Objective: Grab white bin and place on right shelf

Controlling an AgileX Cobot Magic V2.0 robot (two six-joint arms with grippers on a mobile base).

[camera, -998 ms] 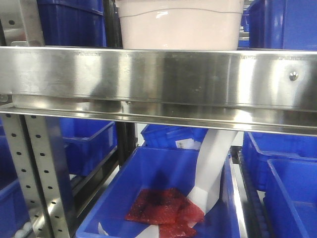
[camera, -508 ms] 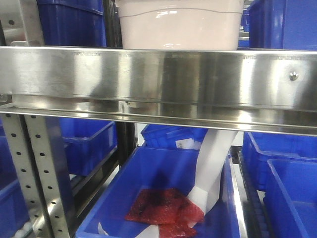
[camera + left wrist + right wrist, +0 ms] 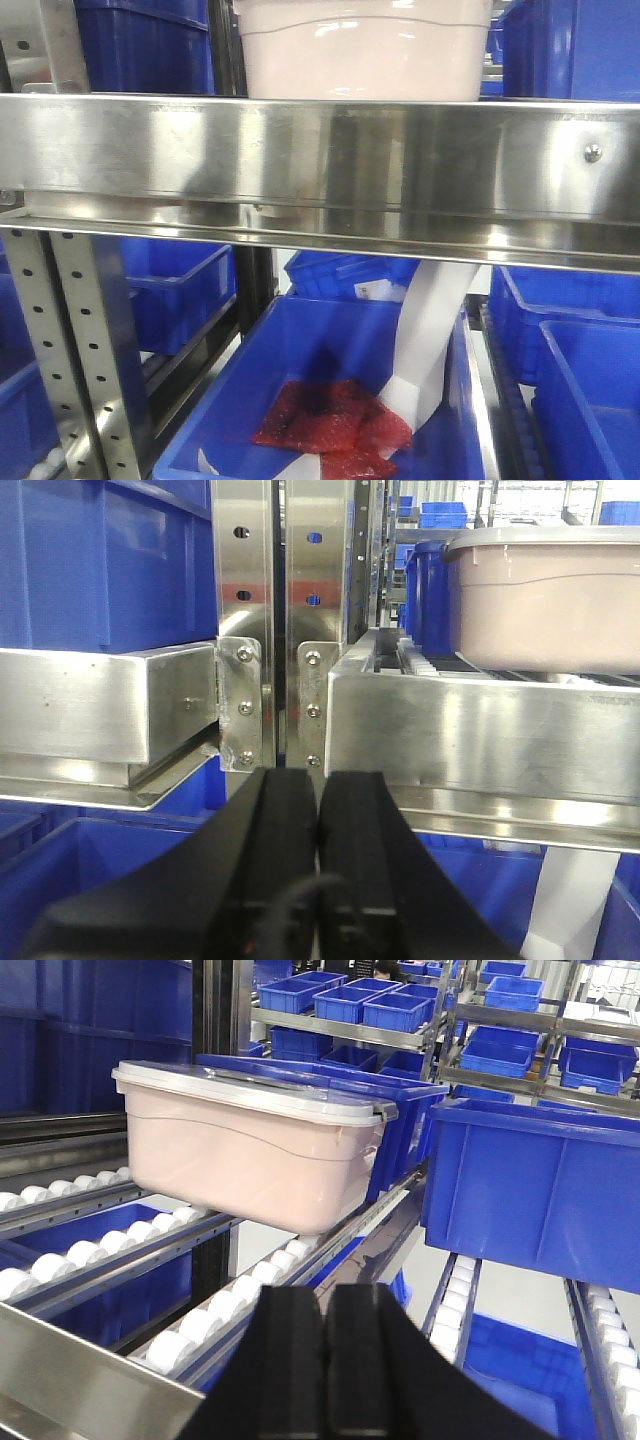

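Note:
The white bin [image 3: 365, 50], off-white and faintly pink with a flat lid, sits on the white rollers of the stainless-steel right shelf [image 3: 320, 165], behind its wide front beam. It also shows in the left wrist view [image 3: 545, 600] at upper right and in the right wrist view [image 3: 245, 1145], resting on the roller tracks. My left gripper [image 3: 318, 780] is shut and empty, in front of and below the shelf's front beam [image 3: 480, 740]. My right gripper [image 3: 325, 1300] is shut and empty, above the front beam, a short way in front of the bin.
Blue plastic bins [image 3: 540, 1190] stand right of the white bin and behind it [image 3: 400, 1110]. Another blue bin [image 3: 100, 565] fills the neighbouring rack on the left. Below the shelf a blue bin [image 3: 330, 400] holds a red bag and white paper. Perforated posts [image 3: 90, 360] stand lower left.

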